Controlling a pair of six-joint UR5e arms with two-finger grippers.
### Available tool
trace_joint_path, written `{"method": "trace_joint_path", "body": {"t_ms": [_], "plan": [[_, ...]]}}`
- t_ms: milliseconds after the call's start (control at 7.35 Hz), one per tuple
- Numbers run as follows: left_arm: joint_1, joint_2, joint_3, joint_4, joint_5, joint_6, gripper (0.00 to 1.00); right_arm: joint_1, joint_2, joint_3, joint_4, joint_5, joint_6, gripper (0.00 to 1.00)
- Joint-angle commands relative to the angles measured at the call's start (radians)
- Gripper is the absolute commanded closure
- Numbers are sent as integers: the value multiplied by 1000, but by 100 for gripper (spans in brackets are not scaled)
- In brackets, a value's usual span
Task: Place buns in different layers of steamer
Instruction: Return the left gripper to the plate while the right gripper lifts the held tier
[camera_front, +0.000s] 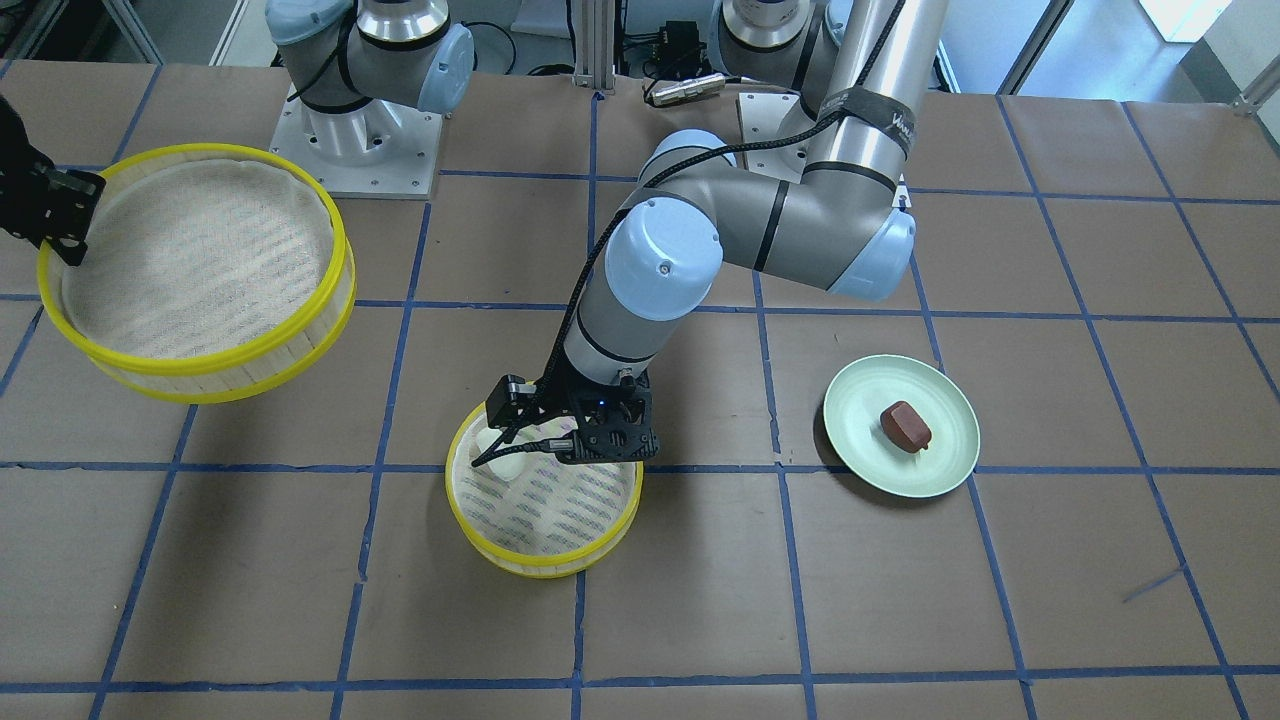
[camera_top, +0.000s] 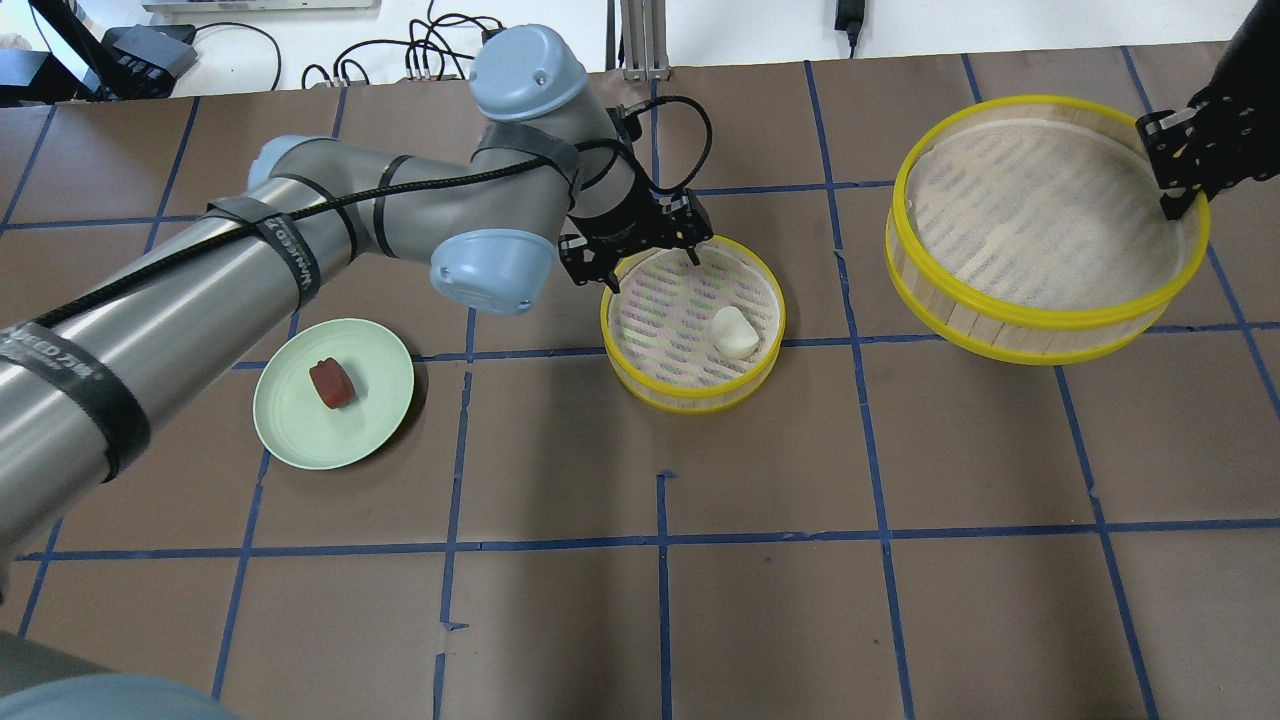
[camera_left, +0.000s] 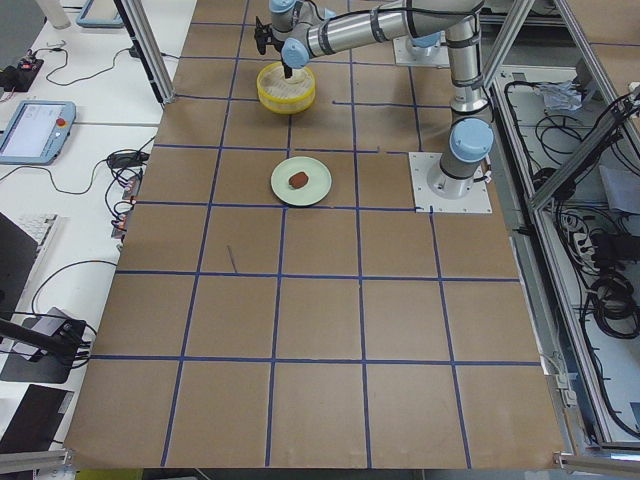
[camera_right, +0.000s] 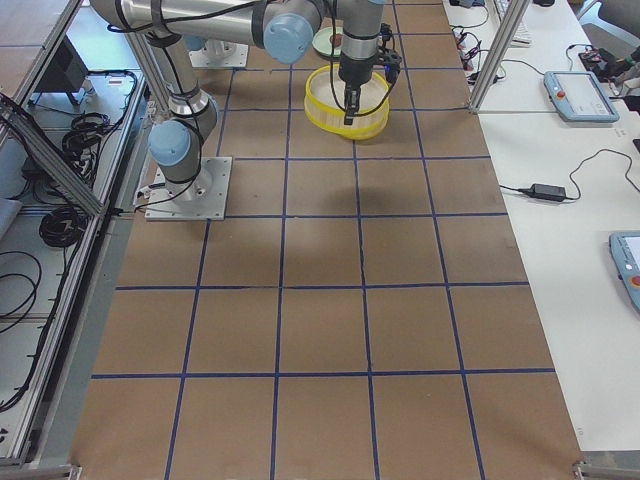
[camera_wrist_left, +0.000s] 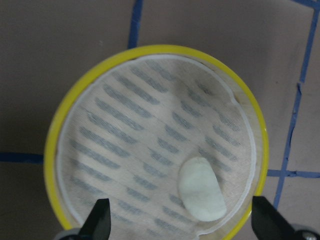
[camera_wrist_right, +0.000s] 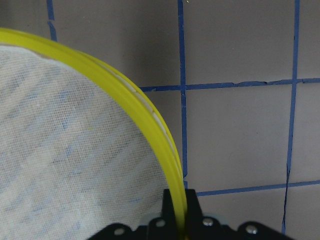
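A white bun (camera_top: 735, 332) lies in the small steamer layer (camera_top: 690, 393) on the table; it also shows in the left wrist view (camera_wrist_left: 201, 189). My left gripper (camera_top: 650, 265) hovers over that layer's near rim, open and empty, its fingertips (camera_wrist_left: 102, 215) spread wide. The dark reddish-brown bun (camera_top: 332, 384) sits on a pale green plate (camera_top: 385, 415). My right gripper (camera_top: 1175, 205) is shut on the yellow rim (camera_wrist_right: 125, 90) of the second steamer layer (camera_top: 1050, 318) and holds it tilted above the table. That layer holds only its cloth.
The plate (camera_front: 880, 470) is to the robot's left of the tray on the table. The arm bases (camera_front: 355, 140) stand at the table's robot side. Brown table covering with blue tape lines lies all around.
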Motion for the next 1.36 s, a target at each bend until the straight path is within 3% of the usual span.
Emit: {"method": "trace_joint_path", "body": {"t_ms": [0,272,680,816,1224], "plan": [[206,89,-30,-171,54,292,0,2,-1,3,0,6,3,82],[338,155,-123,-201,165,441,0,6,-3,6,2,12,6,82],[551,136,-229,-163,186,664,0,199,72,17,-83,8,238,82],[579,114,-231,-158,190,763,0,274,112,19,-142,8,316,83],[595,68,-306,-102,187,764,5,392,224,69,-259,24,451,83]]}}
